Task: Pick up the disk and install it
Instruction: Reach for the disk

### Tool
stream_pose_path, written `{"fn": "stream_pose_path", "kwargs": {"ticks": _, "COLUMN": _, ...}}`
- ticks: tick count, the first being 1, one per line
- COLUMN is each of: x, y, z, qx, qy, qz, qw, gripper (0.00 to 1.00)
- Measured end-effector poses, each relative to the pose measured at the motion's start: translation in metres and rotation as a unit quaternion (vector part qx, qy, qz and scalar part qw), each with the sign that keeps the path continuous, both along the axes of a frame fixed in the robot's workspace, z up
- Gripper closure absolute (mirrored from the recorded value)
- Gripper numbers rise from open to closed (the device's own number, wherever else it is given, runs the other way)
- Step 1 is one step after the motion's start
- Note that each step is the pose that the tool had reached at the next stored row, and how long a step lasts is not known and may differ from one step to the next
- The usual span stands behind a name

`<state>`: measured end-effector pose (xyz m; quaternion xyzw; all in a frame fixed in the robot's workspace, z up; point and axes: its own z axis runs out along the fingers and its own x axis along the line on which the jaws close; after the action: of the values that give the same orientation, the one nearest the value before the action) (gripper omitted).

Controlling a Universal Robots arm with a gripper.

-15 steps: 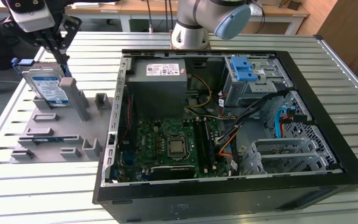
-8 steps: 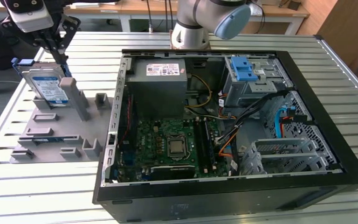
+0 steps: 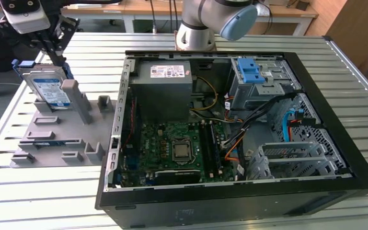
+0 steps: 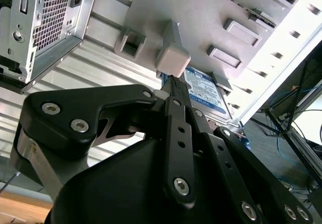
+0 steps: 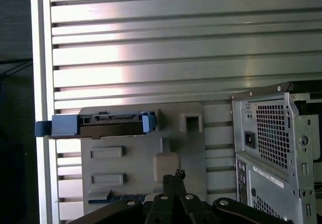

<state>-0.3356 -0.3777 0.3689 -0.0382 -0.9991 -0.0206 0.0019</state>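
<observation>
Gripper [image 4: 174, 83] pressed together (holding nothing) | above fixture post [image 4: 172, 58] | disk [image 3: 50, 88] standing in fixture [image 3: 56, 139] | computer case [image 3: 235, 203] beside

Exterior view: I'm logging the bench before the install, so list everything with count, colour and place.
Flat silver hard disk in blue plastic carrier: one, silver-blue, upright in the fixture.
Grey plastic fixture block: one, grey, exterior view's left of the case.
Open black metal computer case: one, black, mid-table.
Metal drive cage with blue latch: one, silver-blue, inside the case.
Slatted metal table: one, silver, under everything.
Robot arm: one, grey and light blue, behind the case.
Hand: one, black, above the fixture near the disk.
</observation>
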Motion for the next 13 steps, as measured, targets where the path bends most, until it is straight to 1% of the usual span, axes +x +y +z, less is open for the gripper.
{"fn": "stream_pose_path", "kwargs": {"ticks": 3, "x": -0.0046, "y": 0.0012, "z": -0.0005, "qx": 0.0, "qy": 0.0002, "qz": 0.0, "qw": 1.0, "gripper": 0.89}}
{"fn": "stream_pose_path", "kwargs": {"ticks": 7, "x": -0.0156, "y": 0.0053, "z": -0.0016, "qx": 0.0, "qy": 0.0014, "qz": 0.0, "qw": 1.0, "gripper": 0.89}}
{"fn": "stream_pose_path", "kwargs": {"ticks": 9, "x": -0.0226, "y": 0.0074, "z": -0.0027, "qx": 0.0, "qy": 0.0021, "qz": 0.0, "qw": 1.0, "gripper": 0.89}}
{"fn": "stream_pose_path", "kwargs": {"ticks": 13, "x": -0.0352, "y": 0.0127, "z": -0.0037, "qx": 0.0, "qy": 0.0025, "qz": 0.0, "qw": 1.0, "gripper": 0.89}}
